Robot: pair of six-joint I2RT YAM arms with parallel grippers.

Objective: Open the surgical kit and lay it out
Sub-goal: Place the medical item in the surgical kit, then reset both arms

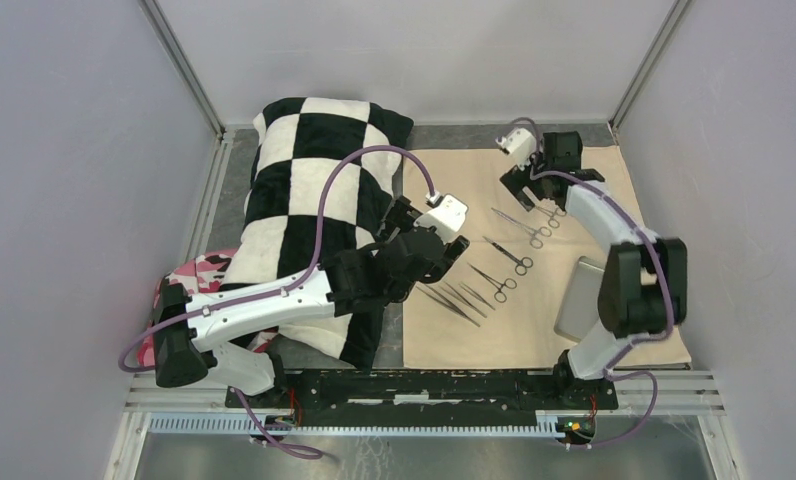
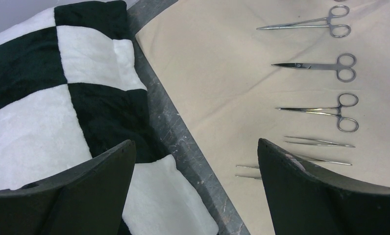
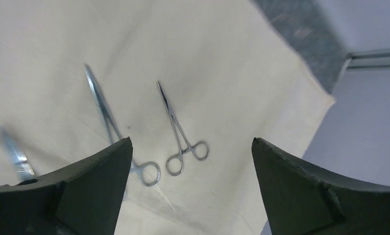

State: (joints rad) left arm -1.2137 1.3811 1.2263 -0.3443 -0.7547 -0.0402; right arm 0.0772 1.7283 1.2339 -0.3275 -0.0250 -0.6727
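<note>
The beige cloth wrap [image 1: 444, 180] lies spread flat on the right half of the table. Scissor-handled forceps [image 1: 522, 227] and scissors [image 1: 509, 255] lie on it in a row, with thin tweezers [image 1: 456, 303] below them. The grey metal tray [image 1: 580, 298] sits at the cloth's right, partly hidden by the right arm. My left gripper [image 1: 452, 258] is open and empty above the cloth's left edge, beside the tweezers [image 2: 320, 143]. My right gripper [image 1: 519, 190] is open and empty above two forceps [image 3: 183, 134] near the cloth's far right corner.
A black-and-white checkered pillow [image 1: 304, 200] lies left of the cloth, under my left arm; it also shows in the left wrist view [image 2: 60, 98]. A pink camouflage cloth [image 1: 196, 272] pokes out at its near left. Grey walls enclose the table on three sides.
</note>
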